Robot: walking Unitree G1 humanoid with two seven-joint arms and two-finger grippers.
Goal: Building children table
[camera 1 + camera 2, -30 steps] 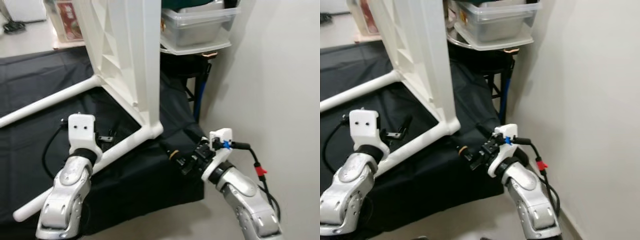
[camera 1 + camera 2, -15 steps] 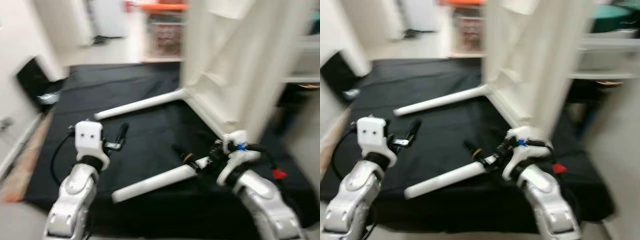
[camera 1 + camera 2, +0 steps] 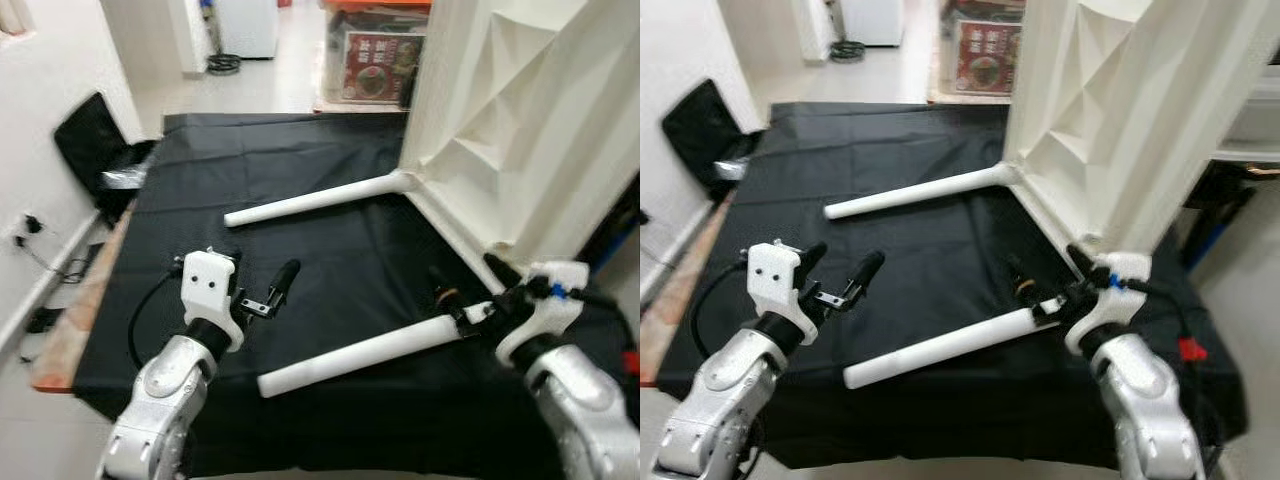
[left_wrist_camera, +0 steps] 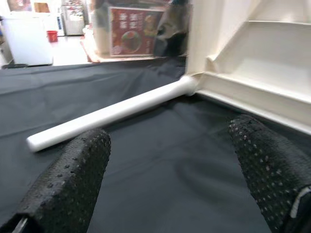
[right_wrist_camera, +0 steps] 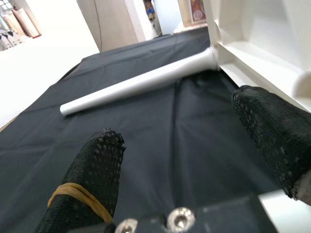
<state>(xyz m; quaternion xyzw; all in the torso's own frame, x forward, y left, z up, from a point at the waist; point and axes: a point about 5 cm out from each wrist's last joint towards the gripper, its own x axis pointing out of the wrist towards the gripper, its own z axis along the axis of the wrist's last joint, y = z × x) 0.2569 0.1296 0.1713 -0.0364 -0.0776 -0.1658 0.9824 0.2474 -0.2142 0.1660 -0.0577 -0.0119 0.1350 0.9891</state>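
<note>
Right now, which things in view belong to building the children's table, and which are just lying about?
Part of the job:
white tabletop, standing on its side
far table leg, fitted to the tabletop
near table leg
left gripper, open
right gripper, open over the near leg

Lying about:
black bag by the wall
picture box behind the black sheet

Both arms are silver metal with rounded, jointed segments. The left arm [image 3: 155,400] carries a white boxy wrist housing [image 3: 209,285] with two small dark dots and a looping black cable [image 3: 140,320]. The right arm [image 3: 580,410] has a white wrist block [image 3: 560,285] with a blue clip and a black cable bearing a red tag. The black fingers [image 4: 68,179] are covered in small raised dots; one right finger [image 5: 92,179] wears a tan rubber band above two silver screws [image 5: 180,217].
</note>
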